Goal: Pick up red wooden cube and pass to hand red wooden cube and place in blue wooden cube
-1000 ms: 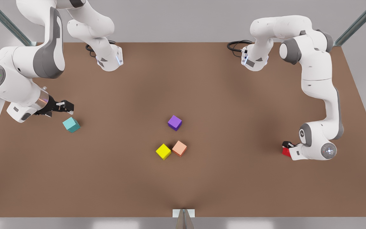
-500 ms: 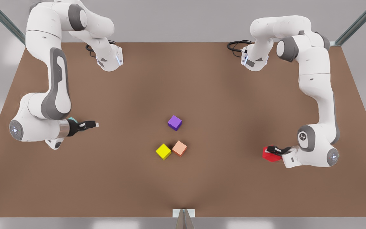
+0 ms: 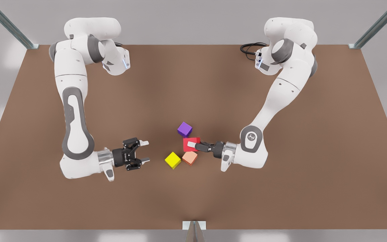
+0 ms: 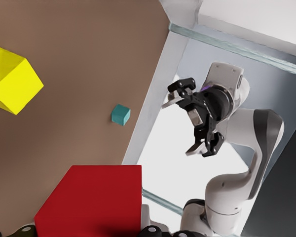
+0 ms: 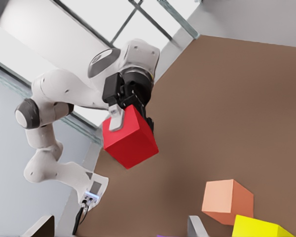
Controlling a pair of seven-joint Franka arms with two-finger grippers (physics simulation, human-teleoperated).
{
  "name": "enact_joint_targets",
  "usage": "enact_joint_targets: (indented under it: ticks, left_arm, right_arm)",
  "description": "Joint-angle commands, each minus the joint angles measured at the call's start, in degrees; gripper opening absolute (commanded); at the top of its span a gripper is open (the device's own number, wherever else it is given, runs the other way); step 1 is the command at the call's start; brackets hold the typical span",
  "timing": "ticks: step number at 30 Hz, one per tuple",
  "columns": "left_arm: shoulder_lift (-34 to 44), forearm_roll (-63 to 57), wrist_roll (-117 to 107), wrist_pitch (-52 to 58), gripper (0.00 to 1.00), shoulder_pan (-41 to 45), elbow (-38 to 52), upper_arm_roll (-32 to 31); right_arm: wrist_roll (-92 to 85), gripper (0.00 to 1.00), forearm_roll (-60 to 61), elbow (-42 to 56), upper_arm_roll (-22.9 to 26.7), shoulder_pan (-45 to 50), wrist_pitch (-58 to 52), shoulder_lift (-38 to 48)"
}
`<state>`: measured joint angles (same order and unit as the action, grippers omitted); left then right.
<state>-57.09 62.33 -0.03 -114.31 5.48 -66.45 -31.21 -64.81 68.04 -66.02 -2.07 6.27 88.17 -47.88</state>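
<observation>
At the front view's left, right gripper (image 3: 145, 151): forearm low and level, fingers spread wide, holding nothing.
red wooden cube (image 3: 193, 140): between purple cube (image 3: 184, 129) and salmon cube (image 3: 189, 158); no long axis.
left gripper (image 3: 190, 145): reaching level from the front view's right, pinching the red wooden cube.
blue wooden cube (image 4: 121, 114): on the table (image 3: 281, 195), well apart.

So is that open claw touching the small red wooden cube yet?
Apart. In the front view, bare brown table shows between the open right claw and the red wooden cube, which the left claw grips.
</observation>
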Motion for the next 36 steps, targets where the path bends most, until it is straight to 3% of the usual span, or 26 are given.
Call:
enact_joint_targets:
  ticks: [1, 9, 21, 24, 36]
  left_arm:
    - [-0.3, 1.8, -18.4, -5.5, 0.62, -0.3, 0.0, -0.1]
    - [-0.1, 1.0, -0.4, -3.4, 0.61, -0.4, -0.3, -0.2]
    - [-0.2, 1.0, 0.6, -3.4, 0.62, -0.2, -0.5, -0.3]
    - [-0.2, 1.4, 10.3, -3.5, 0.62, -0.2, -1.1, -0.3]
    - [-0.1, 2.4, 10.6, -3.6, 0.62, -0.3, -1.2, -0.4]
  right_arm:
    - [-50.7, 1.0, 1.5, -0.8, -0.1, 0.1, 1.0, 0.1]
    - [-48.0, 1.0, 9.3, -1.0, -0.5, 2.9, 4.3, -2.7]
    - [-42.1, 1.0, 16.9, -0.3, -0.6, 7.0, 10.4, -4.9]
    - [-41.5, 1.0, 19.2, 0.9, -0.6, 8.4, 11.8, -6.7]
    - [-41.2, 1.0, 19.3, 1.4, -2.2, 9.2, 12.8, -7.5]
